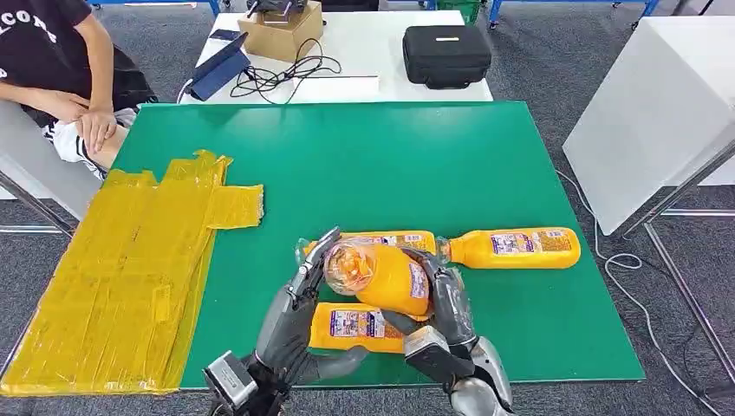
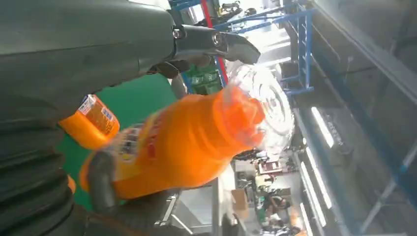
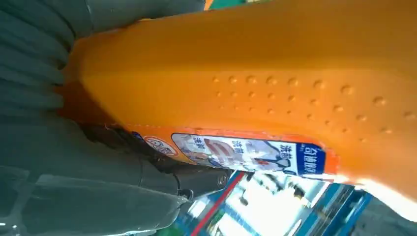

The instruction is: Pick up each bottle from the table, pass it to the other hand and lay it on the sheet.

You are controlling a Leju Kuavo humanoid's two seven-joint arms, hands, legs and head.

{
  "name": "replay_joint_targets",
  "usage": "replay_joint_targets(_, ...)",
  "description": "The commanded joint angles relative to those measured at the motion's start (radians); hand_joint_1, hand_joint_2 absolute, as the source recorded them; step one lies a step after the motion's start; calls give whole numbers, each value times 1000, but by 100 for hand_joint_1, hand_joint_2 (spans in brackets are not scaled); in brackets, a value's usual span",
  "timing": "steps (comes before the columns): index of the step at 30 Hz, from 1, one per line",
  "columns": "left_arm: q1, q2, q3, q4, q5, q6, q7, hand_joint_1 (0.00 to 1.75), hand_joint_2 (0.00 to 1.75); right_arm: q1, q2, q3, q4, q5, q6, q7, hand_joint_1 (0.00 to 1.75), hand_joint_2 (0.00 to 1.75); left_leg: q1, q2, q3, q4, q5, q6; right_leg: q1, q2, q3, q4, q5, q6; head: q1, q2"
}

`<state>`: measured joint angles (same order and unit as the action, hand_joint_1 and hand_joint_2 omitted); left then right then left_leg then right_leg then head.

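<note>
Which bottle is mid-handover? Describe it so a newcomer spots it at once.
Look at the near edge of the green table, where the right hand and left hand meet. The held orange bottle sits between them, raised. Unlike the three orange bottles lying flat around it, its clear base faces the camera.

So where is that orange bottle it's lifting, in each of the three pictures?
Head view: held bottle at lower centre, between both hands.
Left wrist view: it fills the middle, clear cap end outward.
Right wrist view: its orange side spans the picture.
Shared landmark: the green table.
</note>
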<state>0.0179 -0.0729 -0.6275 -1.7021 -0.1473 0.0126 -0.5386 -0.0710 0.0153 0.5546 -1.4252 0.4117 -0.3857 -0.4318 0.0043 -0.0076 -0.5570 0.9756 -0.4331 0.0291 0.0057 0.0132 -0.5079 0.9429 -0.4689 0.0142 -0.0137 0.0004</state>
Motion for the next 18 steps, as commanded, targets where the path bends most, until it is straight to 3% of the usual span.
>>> replay_joint_targets(1,-54,40,-60,34,15,9,8,0,175,-89,15,155,95,-22,16,-5,175,175,0,2,3,-1,-1,-1,0,1,2,-1,0,1,0,0)
replay_joint_targets(18,-58,30,-62,39,21,-11,19,0,175,-84,3,179,81,-25,15,-5,175,175,0,0,0,-1,0,-1,0,0,0,-1,0,1,0,0)
